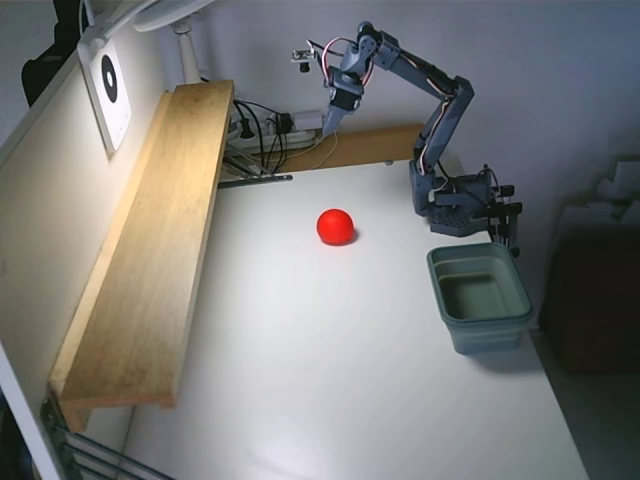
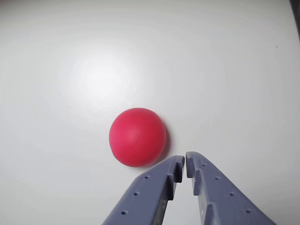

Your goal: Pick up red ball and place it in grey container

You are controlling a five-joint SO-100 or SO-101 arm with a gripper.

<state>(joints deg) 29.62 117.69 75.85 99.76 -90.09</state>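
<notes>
Across the fixed view we see a white tabletop point(image 1: 330, 380) filling most of the frame, with a long wooden shelf point(image 1: 150, 250) running along its left edge against the wall. At the far right corner of the tabletop we see the arm point(image 1: 440, 110), its base clamped near the edge and its links reaching up and over to the left. Just in front of the base, near the right edge, sits the tub point(image 1: 480, 297), rectangular, grey-green, upright and with nothing visible inside. Well apart from the tub, toward the middle of the far half of the tabletop, we see the ball point(image 1: 336, 226) resting alone on the white surface.

Above and behind the ball the pincer point(image 1: 330, 128) hangs in the air, pointing down, clear of the tabletop. From the wrist view we see the pincer point(image 2: 184, 161) with its two fingertips nearly touching, only a thin slit between them, and gripping nothing. The ball point(image 2: 138, 137) lies just up and left of the tips in that view, resting on the tabletop point(image 2: 225, 70), not between the fingers.
</notes>
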